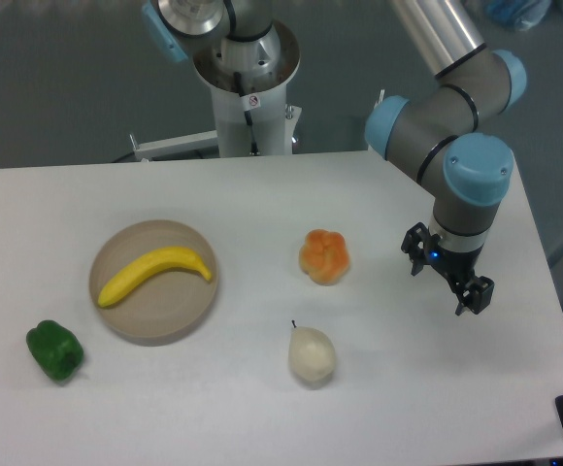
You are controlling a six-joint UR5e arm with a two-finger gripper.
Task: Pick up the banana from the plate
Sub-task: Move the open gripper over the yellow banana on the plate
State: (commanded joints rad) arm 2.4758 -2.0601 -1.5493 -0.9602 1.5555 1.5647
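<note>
Banana (155, 274) lies diagonally across the plate (180, 325) at table left, well apart from the gripper (447, 277), which hangs open and empty over the right side. Risk: the smooth curved fruit may roll or slip from a pinch, or the fingers may catch the low rim. White table (262, 194), grey floor behind; orange fruit (324, 256), pear (312, 354) and green pepper (54, 350) lie around.

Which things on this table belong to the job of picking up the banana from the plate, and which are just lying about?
Belong to the job:
banana, lying on the plate
plate
gripper, open, off to the right, holding nothing

Just lying about:
green pepper
pear
orange fruit
</note>
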